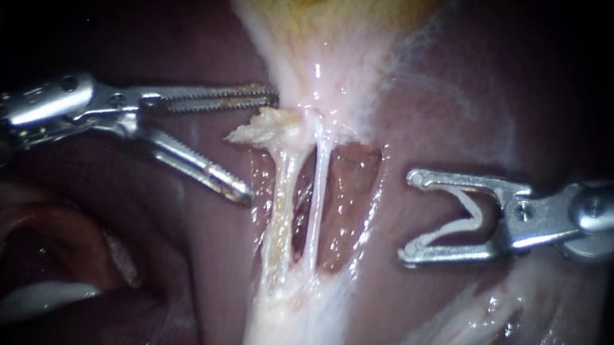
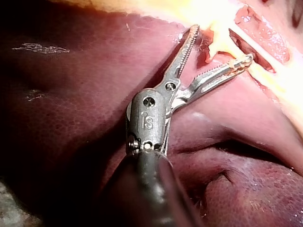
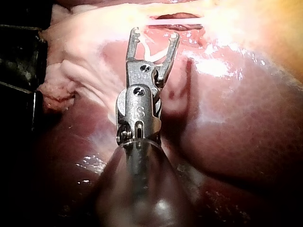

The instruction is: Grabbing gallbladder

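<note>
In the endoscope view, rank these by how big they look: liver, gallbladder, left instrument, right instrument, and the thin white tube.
1. liver, largest
2. gallbladder, though cut off by the view's edge
3. left instrument and right instrument: about alike, both with jaws open
4. thin white tube, smallest

Readable text: only the letters "is" on each instrument, in the wrist views.
Left instrument [image 2: 221, 43]: one small stamped mark on the grey metal wrist piece [image 2: 147, 120] just ahead of the shaft, seen in the left wrist view.
Right instrument [image 3: 155, 33]: a similar small stamped mark on its own wrist piece, seen in the right wrist view.
Endoscope view: both instruments show only bare metal, and any mark on them is too small to tell.
Liver [image 1: 174, 258]: bare wet surface, no label or tag on it.
Gallbladder [image 1: 322, 6]: bare as well, no writing.
</note>
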